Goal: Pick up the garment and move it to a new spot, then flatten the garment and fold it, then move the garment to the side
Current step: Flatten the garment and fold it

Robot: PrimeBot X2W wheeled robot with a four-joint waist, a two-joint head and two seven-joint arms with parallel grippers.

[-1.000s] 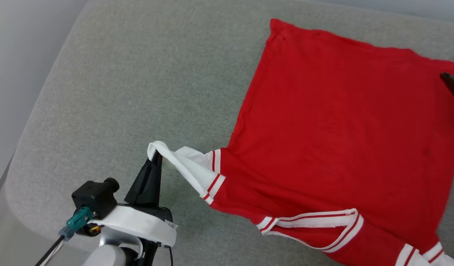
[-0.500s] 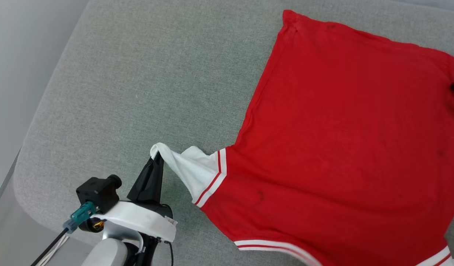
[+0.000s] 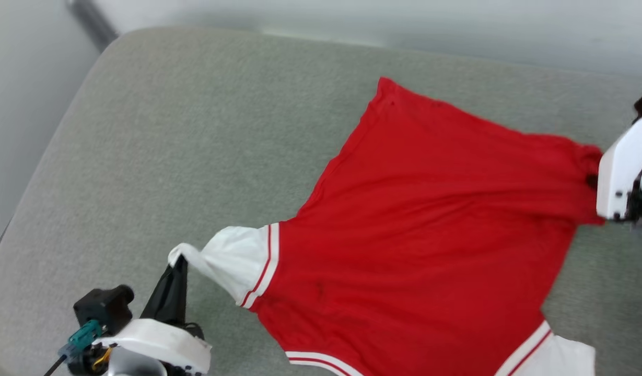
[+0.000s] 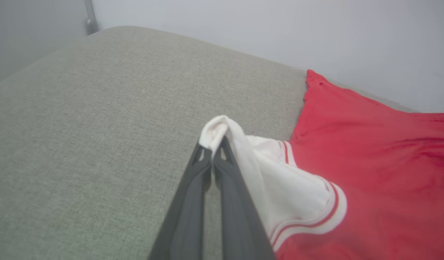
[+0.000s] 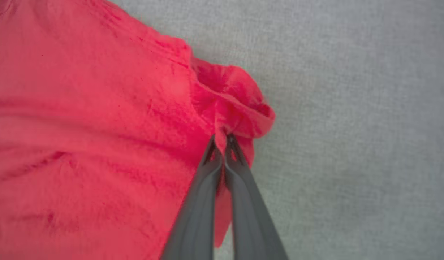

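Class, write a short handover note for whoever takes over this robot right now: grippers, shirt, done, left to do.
Left gripper: shut on the tip of the white sleeve.
Right gripper: shut on a bunched red corner.
Shirt: plain red side up on the grey cushion, stretched between both grippers, wrinkled near the right one.
Done: both ends gripped, shirt mostly spread.
Left: smooth it flat, fold it, move it aside.
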